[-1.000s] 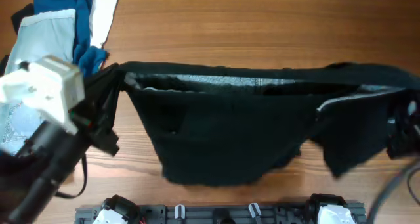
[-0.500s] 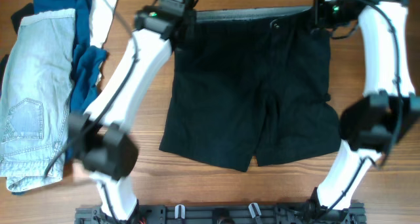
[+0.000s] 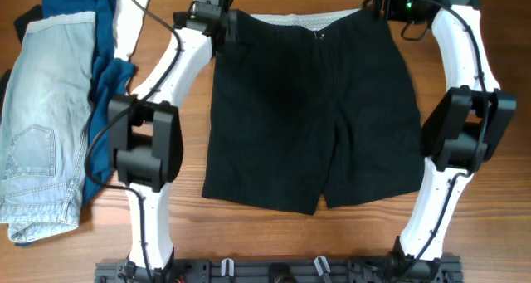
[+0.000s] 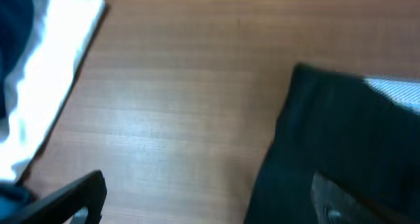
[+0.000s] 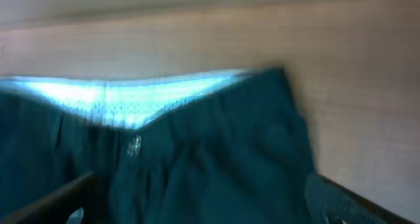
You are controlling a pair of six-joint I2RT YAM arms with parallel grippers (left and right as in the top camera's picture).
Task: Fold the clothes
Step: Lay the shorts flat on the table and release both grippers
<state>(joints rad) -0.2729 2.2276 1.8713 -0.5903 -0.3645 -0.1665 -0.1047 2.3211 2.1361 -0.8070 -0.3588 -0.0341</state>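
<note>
Shorts spread flat, both grippers open at the waistband

Writing or brand marks cannot be read anywhere. The one small detail is a button (image 5: 134,145) on the front of the black shorts (image 3: 307,109), and it is too blurred to show any text.

The black shorts lie flat on the table (image 3: 265,241), with the waistband at the far side and the two legs toward the robot's base. The grey lining (image 3: 290,17) shows along the top edge, between the two grippers.

The left gripper (image 3: 221,21) is at the left corner of the waistband. In the left wrist view its fingers stand wide apart and hold nothing. The corner of the shorts lies under its right finger, and bare wood lies under the rest of the gap.

The right gripper (image 3: 386,2) is at the right corner of the waistband. It is also widely open and holds nothing. The waistband and the lining lie just ahead of it and between its fingers.

Both arms are stretched far forward from the base, one along each side of the shorts.

Well to the left of the left gripper lie the jeans (image 3: 41,109), a dark-blue piece (image 3: 104,75) and a white piece (image 3: 133,17).
</note>
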